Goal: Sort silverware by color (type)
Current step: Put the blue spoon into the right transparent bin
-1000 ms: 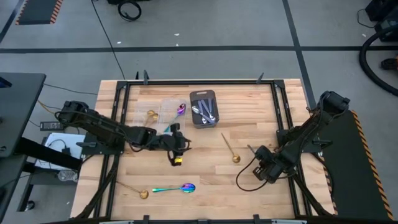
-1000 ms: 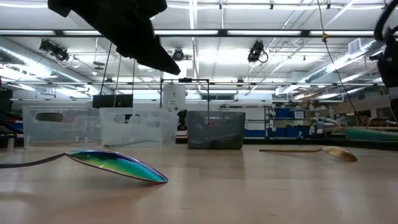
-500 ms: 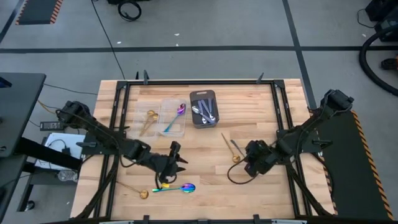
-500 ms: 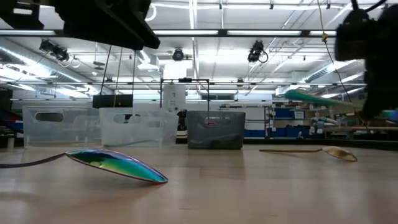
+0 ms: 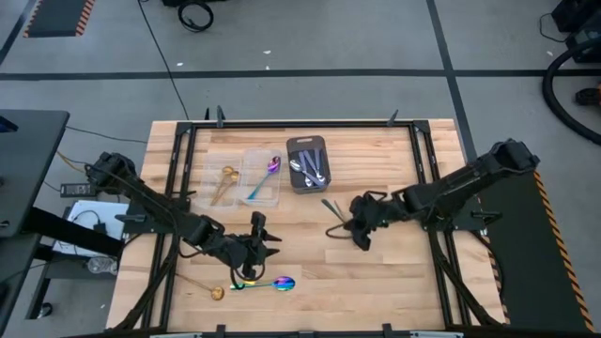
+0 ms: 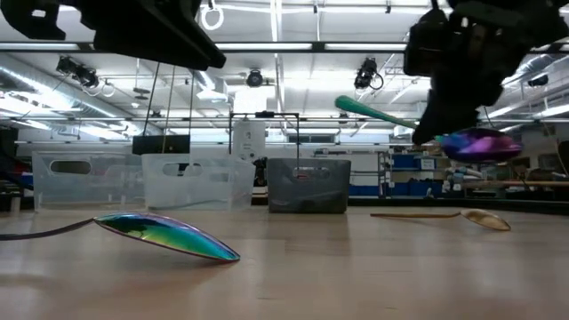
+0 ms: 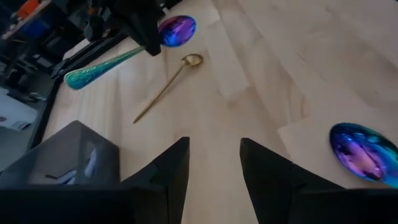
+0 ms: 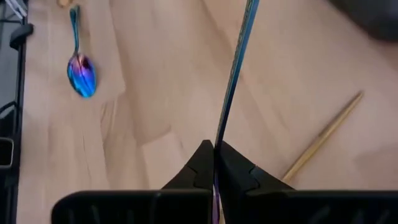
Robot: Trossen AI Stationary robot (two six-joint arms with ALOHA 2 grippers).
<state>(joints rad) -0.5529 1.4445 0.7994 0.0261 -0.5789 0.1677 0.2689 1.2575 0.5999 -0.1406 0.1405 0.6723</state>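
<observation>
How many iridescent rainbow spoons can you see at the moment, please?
3: a rainbow spoon on the table near the left tool, another in a clear container, a third held by the right tool. More may be hidden.

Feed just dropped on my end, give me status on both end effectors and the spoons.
Right end effector shut on rainbow spoon, carrying it above table. Left end effector open, near second rainbow spoon. Gold spoon loose on table. Nothing blocking.

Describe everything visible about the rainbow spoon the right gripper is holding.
The held spoon is thin, shiny metal with an iridescent finish: a purple-blue oval bowl and a slim teal-green handle. The right gripper, shut on its handle near the bowl, holds it in the air above the table, touching nothing else. The handle slants upward away from the bowl.
</observation>
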